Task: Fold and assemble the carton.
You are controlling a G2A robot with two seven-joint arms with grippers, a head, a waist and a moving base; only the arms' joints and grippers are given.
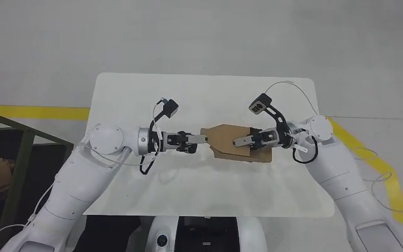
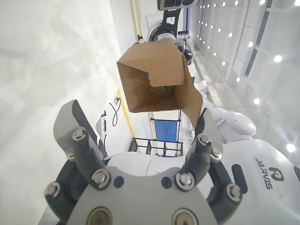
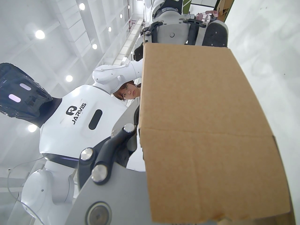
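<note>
A brown carton [image 1: 236, 146] is held above the white table [image 1: 126, 101], between my two arms. In the left wrist view the carton [image 2: 152, 80] faces me end-on as an open square tube with loose flaps. My left gripper [image 2: 140, 120] is open just short of that end, and one flap's edge touches a fingertip [image 2: 204, 120]. In the top view my left gripper [image 1: 192, 141] sits at the carton's left edge. My right gripper [image 1: 242, 140] is shut on the carton's wall from the other end. A carton panel [image 3: 206, 122] hides one of its fingers, while the other finger [image 3: 131, 129] shows beside it.
The table stretches bare on all sides beneath the carton. A dark green rack [image 1: 19, 145] stands off the table's left edge. Yellow floor tape [image 1: 44, 112] runs behind it and past the right side [image 1: 365, 157].
</note>
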